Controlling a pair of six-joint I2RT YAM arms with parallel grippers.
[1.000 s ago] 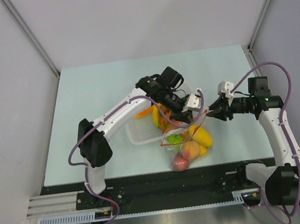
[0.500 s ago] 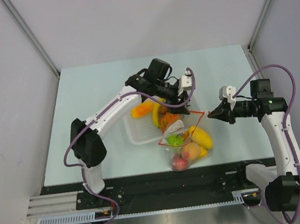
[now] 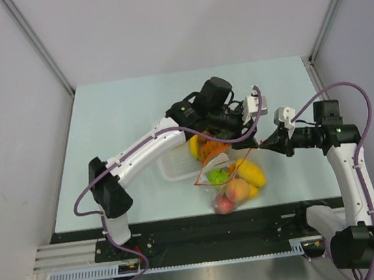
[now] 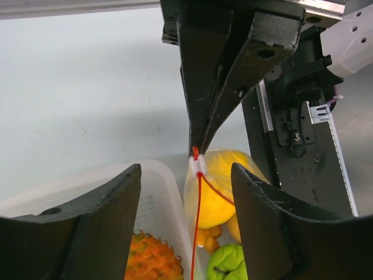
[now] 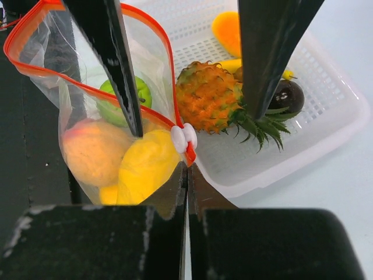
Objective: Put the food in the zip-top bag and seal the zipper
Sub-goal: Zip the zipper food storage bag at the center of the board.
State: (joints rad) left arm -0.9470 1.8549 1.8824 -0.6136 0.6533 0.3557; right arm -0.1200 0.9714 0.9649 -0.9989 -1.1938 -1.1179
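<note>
The zip-top bag [image 3: 230,176] lies at the table's front with its mouth open, holding a yellow fruit [image 5: 145,166], a peach [image 5: 93,151] and a green fruit [image 5: 116,102]. My right gripper [image 5: 187,169] is shut on the end of the red-orange zipper [image 5: 35,70], right beside the white slider [image 5: 183,139]. My left gripper [image 4: 185,175] hangs open above that corner, its fingers [image 4: 87,233] on either side of the zipper [image 4: 198,221] and apart from it. The pineapple [image 5: 207,96] lies in the basket.
The white perforated basket [image 3: 176,165] sits just left of the bag, with a dark purple fruit [image 5: 288,96] and an orange fruit [image 5: 227,26] in it. Both grippers [image 3: 265,143] nearly meet over the bag's right corner. The black front rail [image 3: 185,230] runs below the bag.
My left gripper has opened and swung right to the bag's right corner. My right gripper has shut on the zipper's end.
</note>
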